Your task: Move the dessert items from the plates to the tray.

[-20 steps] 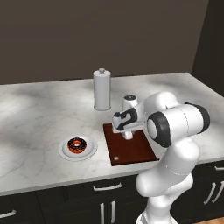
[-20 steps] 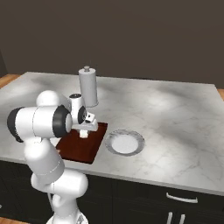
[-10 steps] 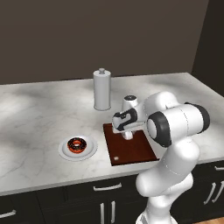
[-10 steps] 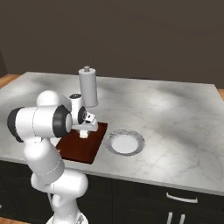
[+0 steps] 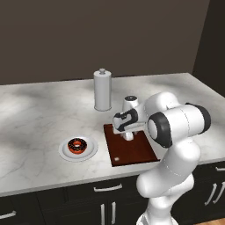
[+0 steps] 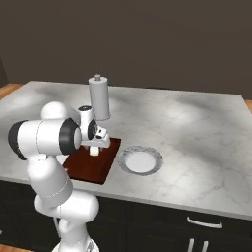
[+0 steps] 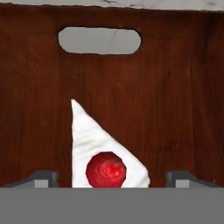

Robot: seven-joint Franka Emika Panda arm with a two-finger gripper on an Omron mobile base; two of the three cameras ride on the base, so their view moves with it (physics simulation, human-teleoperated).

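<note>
Tray (image 7: 175, 87) — dark polished wood grain; counter (image 5: 35, 118) — glossy veined marble.

Marble counter (image 5: 39, 114): tray (image 5: 132, 151), plates, canister (image 5: 102, 91)

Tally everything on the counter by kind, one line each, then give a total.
Plates: 2, one holding the donut, one bare
Dessert items: 2, chocolate donut, white cake piece
Tray: 1
Grey canister: 1
Total: 6
</note>
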